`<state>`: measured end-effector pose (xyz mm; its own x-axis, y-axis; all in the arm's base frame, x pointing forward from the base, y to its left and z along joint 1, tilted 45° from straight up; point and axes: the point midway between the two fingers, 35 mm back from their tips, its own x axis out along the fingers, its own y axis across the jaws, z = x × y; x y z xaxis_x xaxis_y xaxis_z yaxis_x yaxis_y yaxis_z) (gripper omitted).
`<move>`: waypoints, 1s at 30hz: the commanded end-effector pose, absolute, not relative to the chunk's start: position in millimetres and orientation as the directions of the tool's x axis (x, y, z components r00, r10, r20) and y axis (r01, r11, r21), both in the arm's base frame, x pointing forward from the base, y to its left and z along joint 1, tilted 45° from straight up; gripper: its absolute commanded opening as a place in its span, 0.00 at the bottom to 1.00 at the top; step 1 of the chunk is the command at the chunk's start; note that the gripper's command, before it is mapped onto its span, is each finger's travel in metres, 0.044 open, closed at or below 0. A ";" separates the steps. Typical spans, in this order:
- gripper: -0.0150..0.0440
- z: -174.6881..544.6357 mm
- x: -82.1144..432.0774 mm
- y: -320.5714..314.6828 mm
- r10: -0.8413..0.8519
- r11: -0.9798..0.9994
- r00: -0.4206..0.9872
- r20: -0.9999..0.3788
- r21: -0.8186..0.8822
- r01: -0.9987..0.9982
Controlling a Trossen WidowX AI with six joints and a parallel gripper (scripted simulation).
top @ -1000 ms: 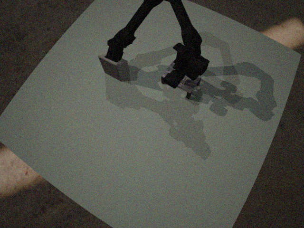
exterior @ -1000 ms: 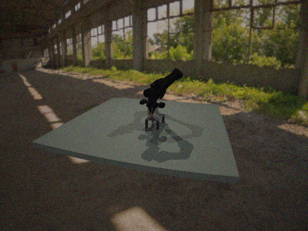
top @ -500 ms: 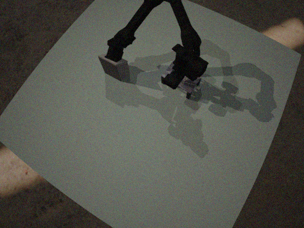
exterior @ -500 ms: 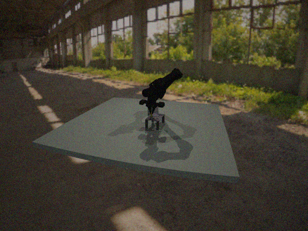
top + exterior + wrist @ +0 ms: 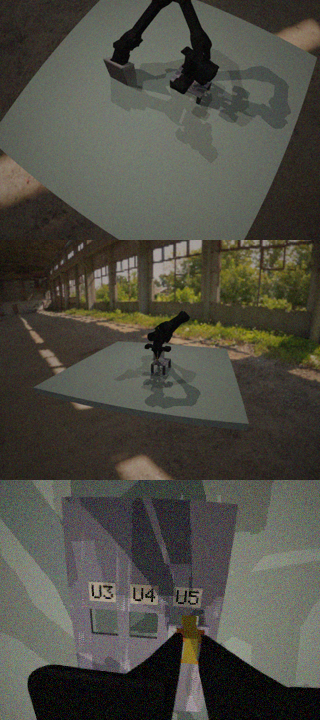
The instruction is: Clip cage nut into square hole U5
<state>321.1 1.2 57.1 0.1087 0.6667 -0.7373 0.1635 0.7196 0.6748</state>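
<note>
Yellow cage nut (image 5: 190, 639) sits pinched in the claw (image 5: 189, 640) (image 5: 157, 359) by U5 (image 5: 188, 597).

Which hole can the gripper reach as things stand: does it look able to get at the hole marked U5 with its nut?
Probably yes: the gripper is shut on the cage nut, at the U5 hole; no obstacle shows between.

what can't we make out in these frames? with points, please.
- Wings of the cage nut (image 5: 190, 625): wrist view, hidden by nut body and gripper (image 5: 189, 640); hooked or not, can't tell.
- U5 hole's near part: wrist view, covered by nut and fingertips.
- Nut in top view: behind the arm (image 5: 199, 64).
- Labels in exterior view: too small, plate (image 5: 168, 360) seen edge-on.
- Arm's upper links: top view, cut by upper edge.
</note>
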 end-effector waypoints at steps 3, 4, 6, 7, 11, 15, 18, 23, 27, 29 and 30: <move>0.30 57.3 321.3 0.7 0.658 0.727 0.110 -0.745 0.666 0.167; 0.30 57.4 321.3 0.8 0.656 0.728 0.110 -0.746 0.665 0.167; 0.30 57.4 321.3 1.1 0.652 0.732 0.109 -0.751 0.660 0.168; 0.30 57.5 321.3 1.3 0.649 0.735 0.108 -0.753 0.657 0.168; 0.30 57.5 321.4 1.6 0.645 0.739 0.107 -0.757 0.653 0.169; 0.30 57.6 321.5 2.1 0.638 0.745 0.105 -0.763 0.645 0.170; 0.30 57.8 321.6 2.8 0.627 0.753 0.103 -0.772 0.635 0.172; 0.30 57.9 321.7 3.4 0.618 0.760 0.102 -0.779 0.626 0.173; 0.30 57.9 321.7 3.4 0.618 0.760 0.102 -0.779 0.626 0.173; 0.30 57.9 321.7 3.4 0.618 0.760 0.102 -0.779 0.626 0.173; 0.30 57.9 321.7 3.4 0.618 0.760 0.102 -0.779 0.626 0.173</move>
